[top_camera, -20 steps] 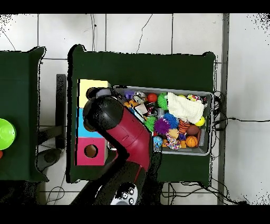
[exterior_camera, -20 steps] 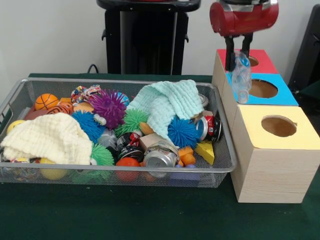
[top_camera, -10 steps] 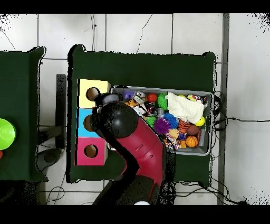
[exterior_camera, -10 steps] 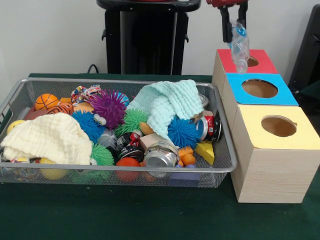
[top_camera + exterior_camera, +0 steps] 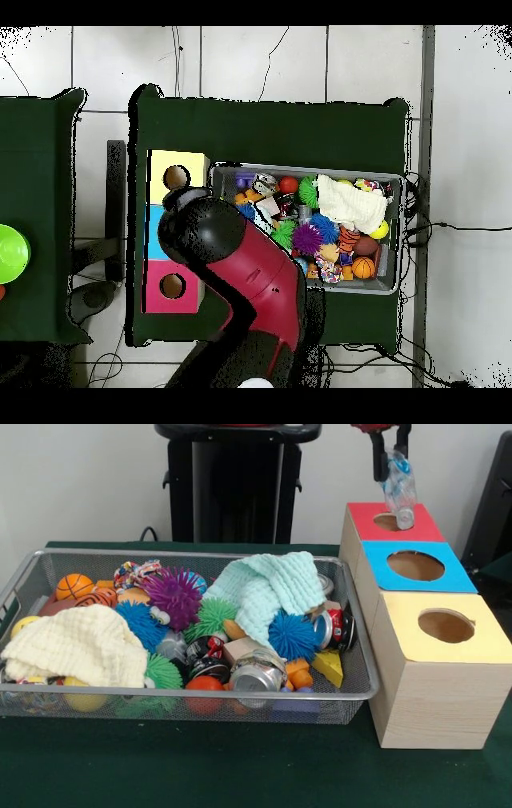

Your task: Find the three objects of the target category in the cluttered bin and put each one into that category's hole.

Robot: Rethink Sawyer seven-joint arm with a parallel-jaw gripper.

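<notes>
One plastic bottle (image 5: 398, 490) is held clamped in the gripper (image 5: 389, 452), hanging above the blue box; its mouth should be centred over the opening before release.

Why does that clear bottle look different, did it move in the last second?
Yes. The bottle, held in the gripper, has gone from near the yellow box to hanging over the blue box.
</notes>
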